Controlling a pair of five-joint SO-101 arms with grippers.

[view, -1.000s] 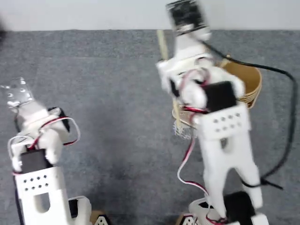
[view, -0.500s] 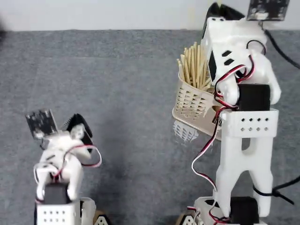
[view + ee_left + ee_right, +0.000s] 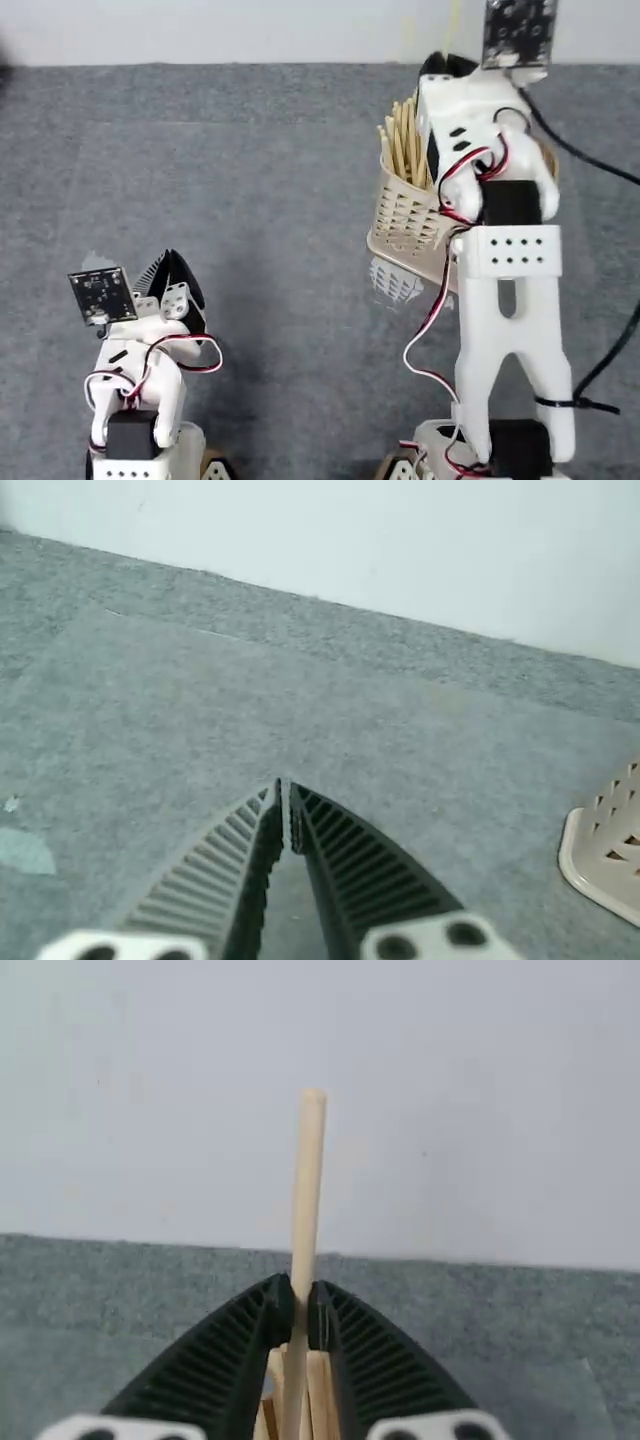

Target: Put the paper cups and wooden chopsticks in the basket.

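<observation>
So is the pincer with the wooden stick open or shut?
Shut: the right pincer presses against the chopstick from both sides, leaving no gap.

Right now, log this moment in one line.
left end effector: shut, empty, over grey mat | right end effector: shut on chopstick, above basket | basket: chopstick bundle inside

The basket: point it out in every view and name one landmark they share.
High view: basket right of centre, against the right arm, chopsticks standing in it.
Left wrist view: its beige corner at the frame's edge, beyond the left gripper.
Right wrist view: right gripper shut on one chopstick, more sticks behind, probably those in the basket.
Shared landmark: grey mat meeting the white wall.
</observation>
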